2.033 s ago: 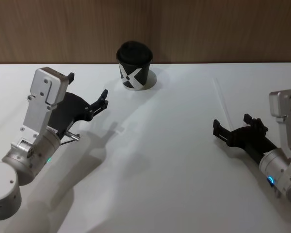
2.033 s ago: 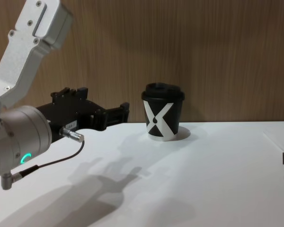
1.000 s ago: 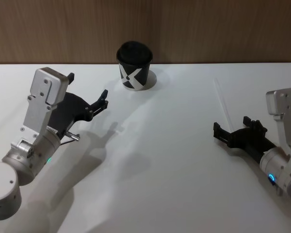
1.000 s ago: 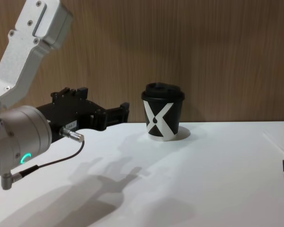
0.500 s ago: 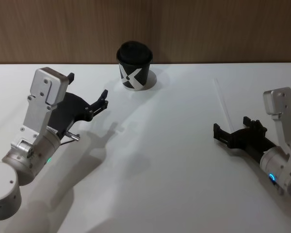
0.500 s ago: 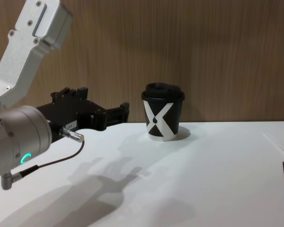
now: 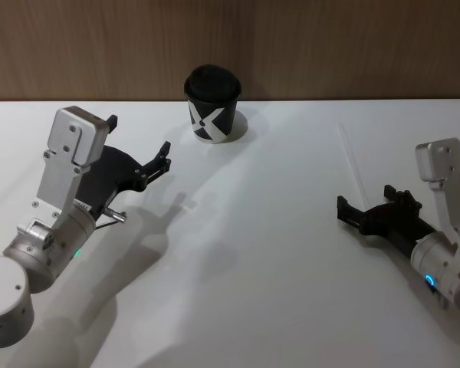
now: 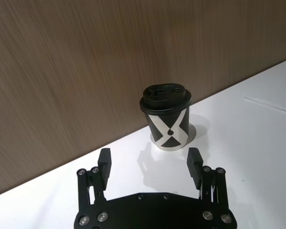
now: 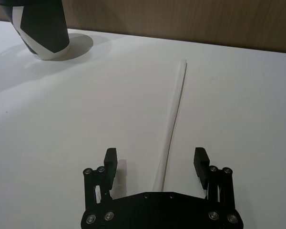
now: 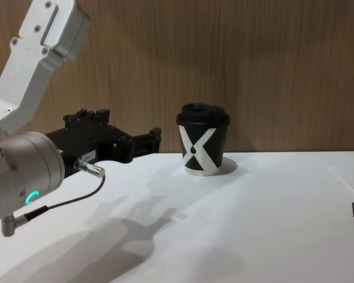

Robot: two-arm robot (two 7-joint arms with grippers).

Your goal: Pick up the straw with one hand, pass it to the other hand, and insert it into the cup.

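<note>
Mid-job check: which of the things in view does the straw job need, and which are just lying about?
For the job:
- straw, flat on the table, its near end at the open right pincer
- cup, lid on, by the wall
- left pincer, open, facing the cup

Just surroundings:
- white table
- wood wall

Bright, even light from above, soft grey shadows across the white table (image 7: 276,253).
</note>
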